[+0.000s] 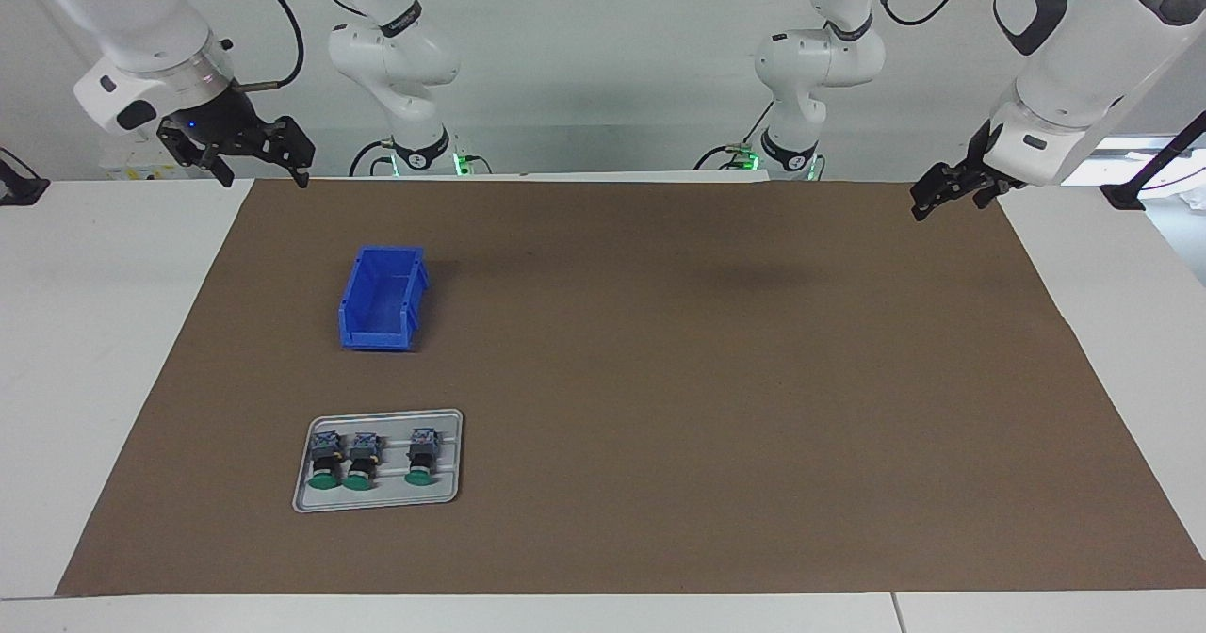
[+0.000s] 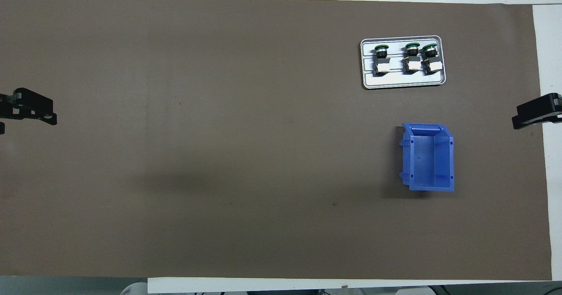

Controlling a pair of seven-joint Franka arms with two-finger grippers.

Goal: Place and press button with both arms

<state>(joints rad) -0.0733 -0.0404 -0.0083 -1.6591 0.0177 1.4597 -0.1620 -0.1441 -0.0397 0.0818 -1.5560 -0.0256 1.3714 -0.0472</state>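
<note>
We see three green-capped buttons lying in a small grey tray [image 1: 300,482] on the brown mat [image 1: 660,379] that covers the surface, toward the right arm's end. Two buttons [image 1: 327,463] [image 1: 361,462] touch side by side; the third button [image 1: 422,458] lies just apart from them in the same tray, all with green caps pointing away from the robots. A blue bin [image 1: 382,298] sits on the mat nearer to the robots than the tray, well apart from it, nothing inside that we can see. The right pincer [image 1: 252,157] hangs over the mat's edge at its own end, fingers spread, holding nothing. The left pincer [image 1: 952,192] hangs over the mat's edge at the left arm's end, jaws apart too, nothing in it. Both arms wait clear of the buttons.
</note>
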